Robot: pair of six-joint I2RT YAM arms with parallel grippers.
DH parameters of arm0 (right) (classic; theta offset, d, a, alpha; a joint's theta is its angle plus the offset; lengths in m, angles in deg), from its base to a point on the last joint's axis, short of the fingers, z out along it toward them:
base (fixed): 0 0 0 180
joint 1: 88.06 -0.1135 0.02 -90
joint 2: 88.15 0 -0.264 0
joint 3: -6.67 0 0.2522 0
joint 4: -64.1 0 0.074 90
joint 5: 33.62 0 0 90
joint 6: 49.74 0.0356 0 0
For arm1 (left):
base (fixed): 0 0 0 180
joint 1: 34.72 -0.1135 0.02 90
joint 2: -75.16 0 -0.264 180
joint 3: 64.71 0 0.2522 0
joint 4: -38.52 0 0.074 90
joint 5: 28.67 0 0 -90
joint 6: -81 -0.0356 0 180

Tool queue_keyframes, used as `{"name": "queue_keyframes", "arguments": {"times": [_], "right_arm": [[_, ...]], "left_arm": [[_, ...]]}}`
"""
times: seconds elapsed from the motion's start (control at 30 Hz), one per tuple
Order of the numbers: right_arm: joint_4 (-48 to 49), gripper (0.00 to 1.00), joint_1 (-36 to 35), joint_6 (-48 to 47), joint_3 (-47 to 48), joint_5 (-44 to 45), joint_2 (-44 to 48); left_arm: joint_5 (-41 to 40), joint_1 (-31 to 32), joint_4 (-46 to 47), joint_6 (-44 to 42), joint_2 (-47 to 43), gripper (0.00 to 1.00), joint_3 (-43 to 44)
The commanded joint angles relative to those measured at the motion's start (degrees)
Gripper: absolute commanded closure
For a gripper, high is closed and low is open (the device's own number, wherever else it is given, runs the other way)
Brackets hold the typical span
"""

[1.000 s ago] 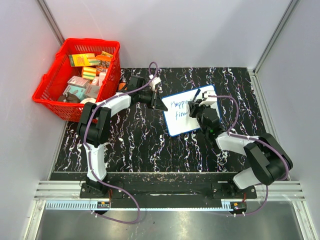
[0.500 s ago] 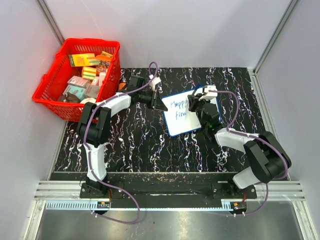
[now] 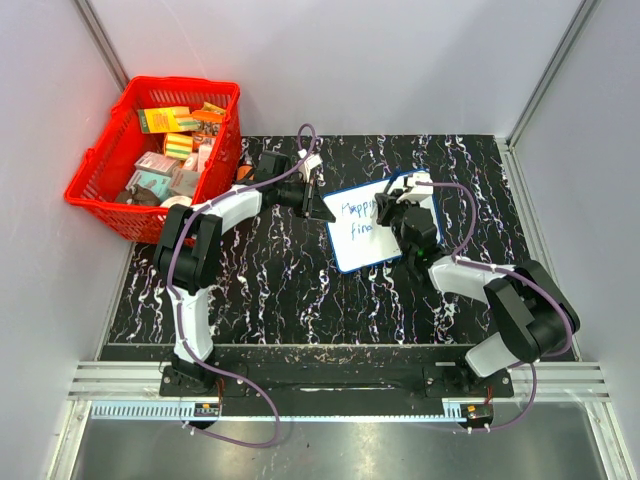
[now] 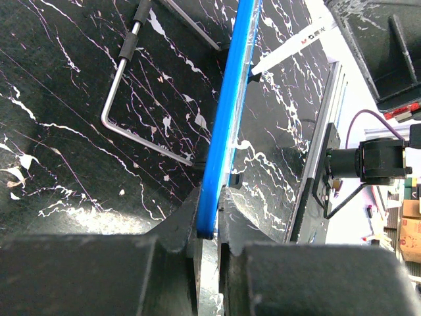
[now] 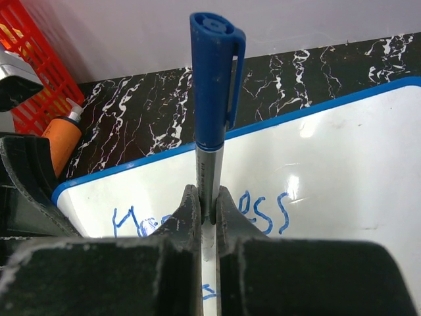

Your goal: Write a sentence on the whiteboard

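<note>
Right gripper [image 5: 206, 199] clamps marker [image 5: 214, 85]; left gripper [image 4: 209, 205] pinches whiteboard [image 4: 227, 118]; black marbled table [image 3: 270, 290], grey walls [image 3: 350, 60].

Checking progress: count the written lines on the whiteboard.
2. The upper line runs near the whiteboard's far edge, the lower line just beneath it. The right gripper covers their ends, so more may be hidden.

Bright, even light, with glare spots on the whiteboard [image 5: 342, 171].

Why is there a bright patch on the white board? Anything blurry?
Right wrist view: light glares off the whiteboard; the right pincer around the marker looks soft. Left wrist view: the left pincer is blurred too. Top view: sharp, evenly lit.
</note>
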State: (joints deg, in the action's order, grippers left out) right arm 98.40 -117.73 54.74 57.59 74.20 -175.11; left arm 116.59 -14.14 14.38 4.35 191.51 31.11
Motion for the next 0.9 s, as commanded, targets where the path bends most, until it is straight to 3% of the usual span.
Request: {"name": "queue_keyframes", "arguments": {"times": [0.0,0.87], "right_arm": [[0.9,1.0,0.32,0.73,-1.04,-0.16,0.38],[0.03,1.0,0.23,0.99,-3.07,-1.04,3.02]], "left_arm": [[-13.78,1.66,-4.31,-8.86,1.77,1.0,-2.96],[-13.87,1.66,-4.22,-8.77,1.77,1.0,-3.05]]}}
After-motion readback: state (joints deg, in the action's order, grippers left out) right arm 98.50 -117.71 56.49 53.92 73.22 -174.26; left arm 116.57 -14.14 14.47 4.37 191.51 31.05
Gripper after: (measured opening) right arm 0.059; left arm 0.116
